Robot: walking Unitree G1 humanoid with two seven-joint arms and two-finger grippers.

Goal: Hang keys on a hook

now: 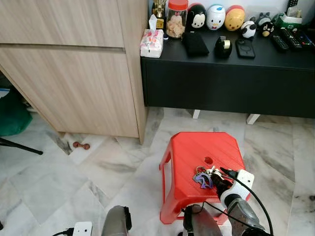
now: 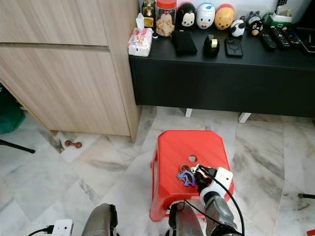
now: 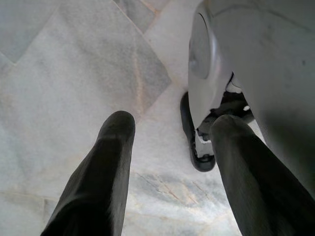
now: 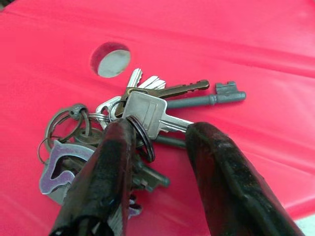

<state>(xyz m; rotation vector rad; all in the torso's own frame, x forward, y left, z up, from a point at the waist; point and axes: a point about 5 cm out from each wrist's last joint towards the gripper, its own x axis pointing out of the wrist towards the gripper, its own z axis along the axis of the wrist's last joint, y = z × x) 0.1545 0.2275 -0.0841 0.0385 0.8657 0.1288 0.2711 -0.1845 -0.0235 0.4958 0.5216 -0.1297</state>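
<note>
Keys (image 4: 147, 115) lie on red stool (image 1: 197, 147), near its 5 o'clock edge. Right gripper (image 4: 160, 142) open, fingers straddling ring. Bunch light, stiff, loose, slippery; judge ring best hold. Left gripper (image 3: 170, 137) open, idle over floor.

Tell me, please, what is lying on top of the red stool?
A bunch of keys lies on the red stool beside its round hole, the right hand open over it. The ring's underside and some keys are covered.
</note>
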